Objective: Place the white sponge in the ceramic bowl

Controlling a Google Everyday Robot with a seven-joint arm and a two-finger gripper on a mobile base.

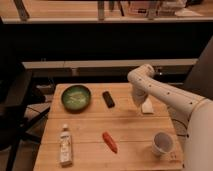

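— Where is the white sponge (147,106)?
— On the desk (131,126), at its right side toward the far edge. The gripper (137,102) hangs down just to its left, close beside it; whether they touch is unclear.
— Is the gripper wide or narrow?
— I cannot tell.
— Which way does the sponge point?
— It lies flat. Its long axis seems to run from near edge to far edge, though I am not sure.
— Counts?
— One sponge. One ceramic bowl (76,97), well apart at the far left. One black block (108,99) between bowl and gripper. Nearer: one orange piece (110,142), one white bottle (65,145), one white cup (161,144).
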